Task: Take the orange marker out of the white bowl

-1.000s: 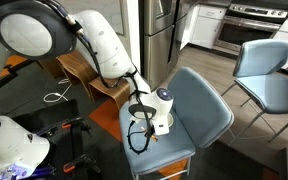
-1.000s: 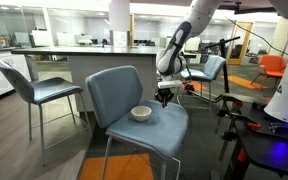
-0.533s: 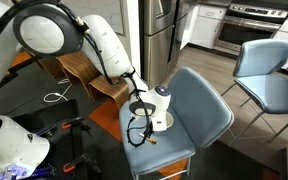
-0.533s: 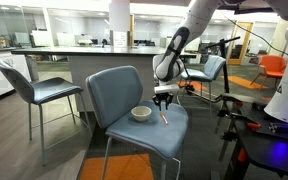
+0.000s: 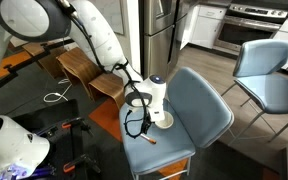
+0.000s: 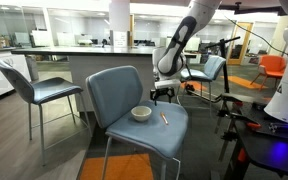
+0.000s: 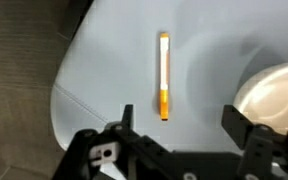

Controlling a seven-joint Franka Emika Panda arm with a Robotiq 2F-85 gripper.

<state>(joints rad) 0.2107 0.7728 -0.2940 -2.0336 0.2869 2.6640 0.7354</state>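
Observation:
The orange marker [image 7: 164, 75] lies flat on the blue chair seat [image 7: 114, 60], clear of the white bowl [image 7: 276, 90] to its right. In both exterior views the marker [image 6: 165, 118] [image 5: 150, 143] rests on the seat beside the bowl [image 6: 141, 113] [image 5: 166, 119]. My gripper [image 7: 182, 120] hangs a little above the seat, just behind the marker's near end. It is open and nothing is between its fingers [image 7: 127, 115]. It shows above the marker in both exterior views [image 6: 164, 96] [image 5: 141, 122].
The seat's front edge [image 7: 69, 95] drops off to the floor at left. A second blue chair [image 6: 34, 88] stands near a counter [image 6: 74, 50], and another [image 5: 264, 60] stands farther off. A wooden chair [image 5: 79, 65] and cables [image 5: 54, 97] are behind the arm.
My gripper went from shut on the marker to open. The marker dropped onto the seat beside the bowl, and the gripper lifted slightly away from it.

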